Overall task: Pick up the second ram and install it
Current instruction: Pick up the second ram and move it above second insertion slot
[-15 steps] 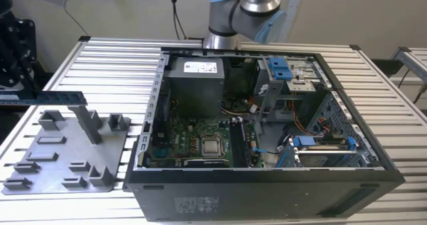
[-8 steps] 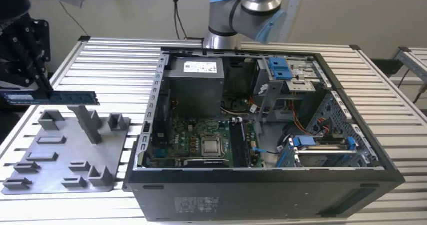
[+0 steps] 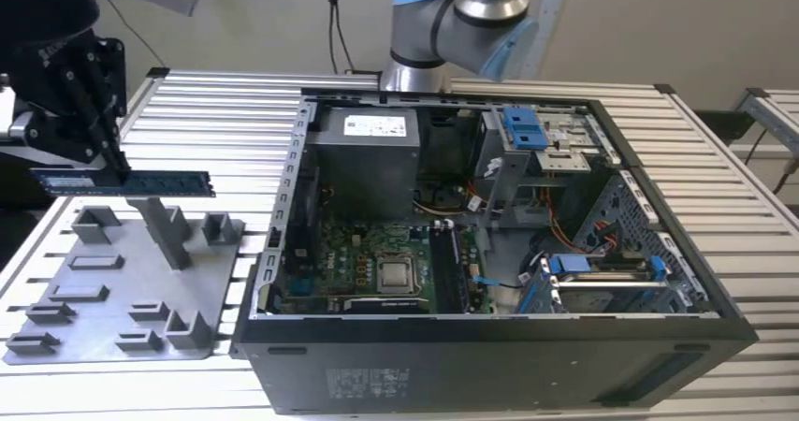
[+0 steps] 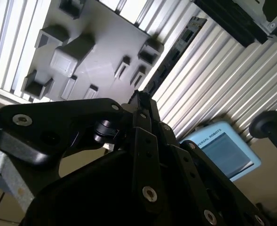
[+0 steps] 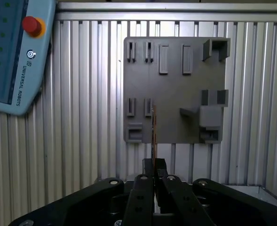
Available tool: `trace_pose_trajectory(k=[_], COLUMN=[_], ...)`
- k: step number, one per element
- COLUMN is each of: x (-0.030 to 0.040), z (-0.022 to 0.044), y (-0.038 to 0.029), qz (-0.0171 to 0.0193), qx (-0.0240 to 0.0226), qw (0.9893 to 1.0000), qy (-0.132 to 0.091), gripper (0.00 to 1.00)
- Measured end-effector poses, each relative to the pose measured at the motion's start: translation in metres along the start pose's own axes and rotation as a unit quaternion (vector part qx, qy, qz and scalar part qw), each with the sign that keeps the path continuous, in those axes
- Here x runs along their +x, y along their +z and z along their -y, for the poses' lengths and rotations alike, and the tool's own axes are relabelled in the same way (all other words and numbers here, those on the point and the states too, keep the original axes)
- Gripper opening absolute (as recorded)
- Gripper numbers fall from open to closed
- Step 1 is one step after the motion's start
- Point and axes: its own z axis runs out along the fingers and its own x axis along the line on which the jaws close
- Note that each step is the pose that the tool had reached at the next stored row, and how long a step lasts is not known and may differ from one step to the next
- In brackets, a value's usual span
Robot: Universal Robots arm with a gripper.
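In the exterior view my gripper (image 3: pixel 115 170) hangs at the left, shut on the second ram (image 3: pixel 168 185), a slim dark stick held level in the air above the grey tray (image 3: pixel 125 295). The stick's long end points toward the open computer case (image 3: pixel 500 346). In the second wrist view the second ram (image 4: pixel 173 54) runs out from my gripper (image 4: pixel 140 96) as a dark strip beside the tray (image 4: pixel 100 52). In the first wrist view the second ram (image 5: pixel 153 132) is a thin edge-on line rising from my gripper (image 5: pixel 153 165), in front of the tray (image 5: pixel 176 84).
The case lies open on the slatted metal table (image 3: pixel 712 150), with the motherboard (image 3: pixel 362 253) and a silver CPU (image 3: pixel 397 273) inside, a power supply (image 3: pixel 369 150) and blue drive brackets (image 3: pixel 530 131). A teach pendant (image 5: pixel 13 52) lies on the table near the tray. The arm's base (image 3: pixel 431 37) stands behind the case.
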Motion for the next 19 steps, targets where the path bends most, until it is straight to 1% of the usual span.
trace_pose_trajectory(k=[11, 19], x=[0.0000, 0.0000], z=[0.0345, 0.0562], y=[-0.0009, -0.0015], qz=[0.0000, 0.0000], qx=[-0.0016, -0.0022], qw=[1.0000, 1.0000], qy=[0.000, -0.001], gripper=[0.14, 0.14])
